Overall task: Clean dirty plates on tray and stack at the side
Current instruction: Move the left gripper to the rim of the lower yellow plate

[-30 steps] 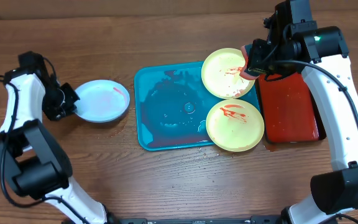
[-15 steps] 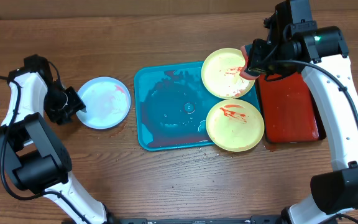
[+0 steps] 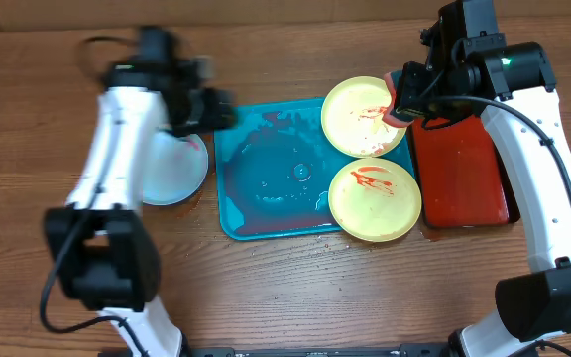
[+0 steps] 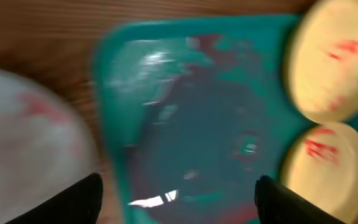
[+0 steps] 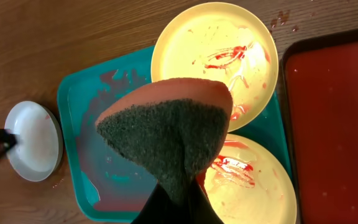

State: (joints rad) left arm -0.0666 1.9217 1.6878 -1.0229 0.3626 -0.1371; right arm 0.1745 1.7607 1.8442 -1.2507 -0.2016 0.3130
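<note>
The left tool (image 3: 216,111) has let go of the whitish plate (image 3: 171,178) and swung toward the tray (image 3: 256,213).

Two sauce-smeared yellow plates (image 3: 365,117) (image 3: 375,200) on turquoise tray (image 3: 266,188), whitish plate (image 3: 178,177) beside it

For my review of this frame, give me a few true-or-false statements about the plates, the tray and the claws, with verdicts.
1. Both yellow plates lie on the blue tray. True.
2. The right claw is empty. False: it is shut on a sponge.
3. The white plate sits on the blue tray. False: it lies on the table, left of the tray.
4. Both yellow plates carry red smears. True.
5. The left claw grips the white plate. False: it is open, holding nothing.
</note>
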